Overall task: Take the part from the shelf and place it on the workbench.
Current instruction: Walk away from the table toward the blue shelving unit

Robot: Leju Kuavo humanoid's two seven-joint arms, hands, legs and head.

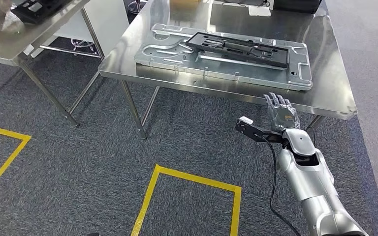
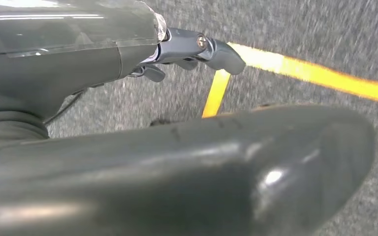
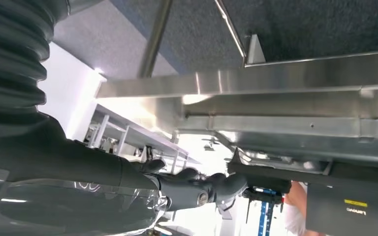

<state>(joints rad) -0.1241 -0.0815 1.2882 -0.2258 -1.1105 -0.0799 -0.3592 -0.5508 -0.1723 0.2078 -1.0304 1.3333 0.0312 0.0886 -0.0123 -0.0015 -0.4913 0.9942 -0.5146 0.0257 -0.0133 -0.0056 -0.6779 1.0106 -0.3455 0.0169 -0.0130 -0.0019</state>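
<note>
Head view: steel workbench [image 1: 325, 88], on it grey metal plate [image 1: 177, 54], on that plate black part [image 1: 241, 49] lying flat. Right hand [image 1: 280, 115] just before bench edge, fingers straight, apart, holding nothing. Left hand [image 2: 192, 49] over carpet, grasp unclear.

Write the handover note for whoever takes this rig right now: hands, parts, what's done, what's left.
Right hand: open, holding nothing, raised with fingers apart just short of the workbench's near edge.
Left hand: holds nothing, fingers open, hanging over the grey carpet by the yellow floor tape.
Part: the black plastic frame lies flat on the silver stamped metal panel on the workbench, free of both hands.
Done: the part appears placed.
Left: probably just draw the right arm back; confirm the frame sits as intended.
</note>
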